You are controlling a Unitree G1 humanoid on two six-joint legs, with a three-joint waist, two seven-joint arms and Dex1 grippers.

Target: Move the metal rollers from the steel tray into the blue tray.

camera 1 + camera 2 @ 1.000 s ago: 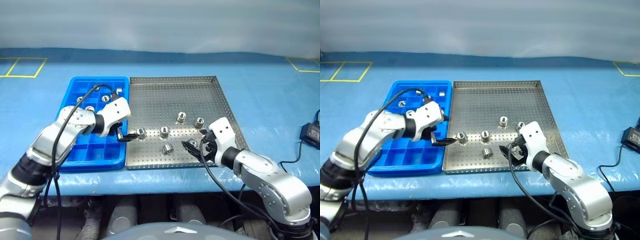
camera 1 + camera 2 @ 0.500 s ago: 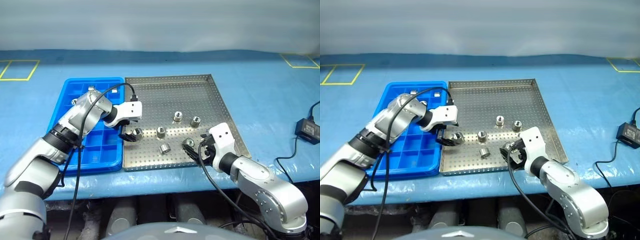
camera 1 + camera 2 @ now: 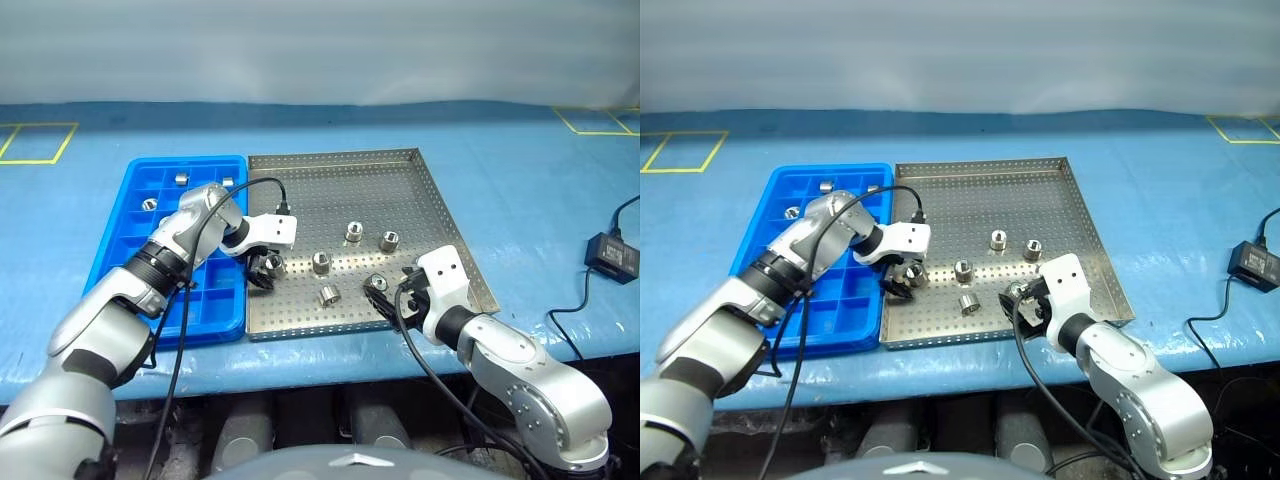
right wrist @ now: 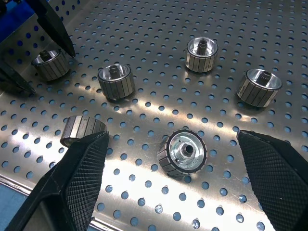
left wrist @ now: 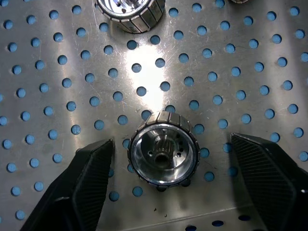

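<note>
On the left of the worktop [image 3: 540, 200], the blue tray [image 3: 118, 268] is already holding a few metal rollers in its far compartments – one [image 3: 181, 179] near the back edge, one [image 3: 149, 204] a row nearer, one [image 3: 227, 181] by the inner wall. The rest of its compartments are sitting unfilled, as far as the arm over it lets me judge.

Just beside it, the steel tray [image 3: 400, 180] is still carrying six rollers, so most of the job is remaining. The left gripper [image 5: 166, 166] is pointing steeply down at the roller [image 5: 163, 148] nearest the blue tray; its jaws are standing apart on either side of that roller, one pad [image 5: 94, 168] close to it, the other pad [image 5: 262, 166] further off, neither touching – nothing is held yet. I judge that a pick is under way here.

Further right, four rollers are lying loose mid-tray: [image 3: 321, 262], [image 3: 328, 296], [image 3: 353, 233], [image 3: 389, 240]. The right gripper [image 4: 175, 168] is hovering low by the tray's near right corner, jaws spread wide and empty, with a roller [image 4: 182, 154] lying between them untouched.

No brand, label or writing is readable anywhere.
</note>
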